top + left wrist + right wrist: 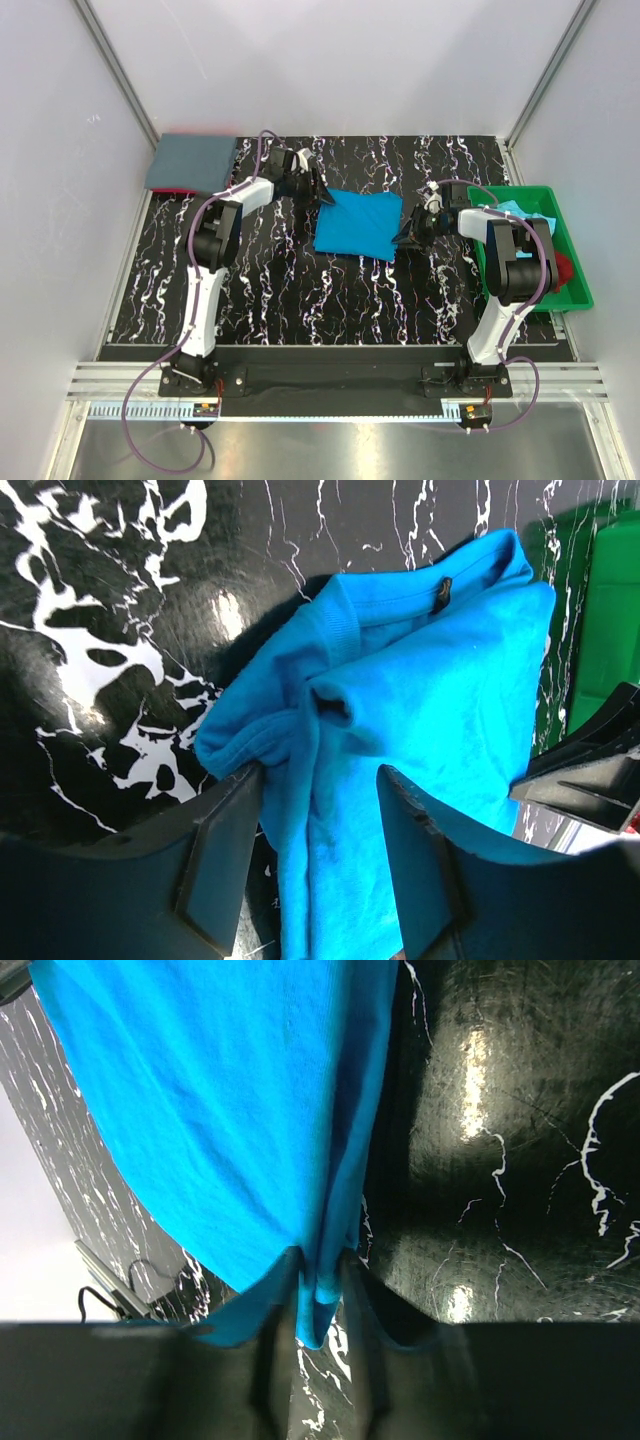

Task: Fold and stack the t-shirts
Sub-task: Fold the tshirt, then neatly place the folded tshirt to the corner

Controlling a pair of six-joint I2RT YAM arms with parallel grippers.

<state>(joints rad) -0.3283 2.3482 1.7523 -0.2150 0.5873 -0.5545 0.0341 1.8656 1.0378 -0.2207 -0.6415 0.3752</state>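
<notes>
Turquoise shirt point(355, 225) is mid-table, partly folded. Right gripper point(318, 1260) is slightly open at its right edge. Left gripper point(320, 775) is spread around the bunched far-left corner, not closed on it yet. Probably best to close both on all layers, then lift both corners level so the fold lands square. Green tray point(578, 285) at right holds a light aqua shirt point(512, 207) and a red shirt point(566, 268). Grey-blue shirt point(190, 160) lies folded at far left

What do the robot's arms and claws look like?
The left arm and right arm are made of chunky white and black pieces, with thin purple cables looping along them. The left claw and right claw are black, each with two flat fingers.
</notes>
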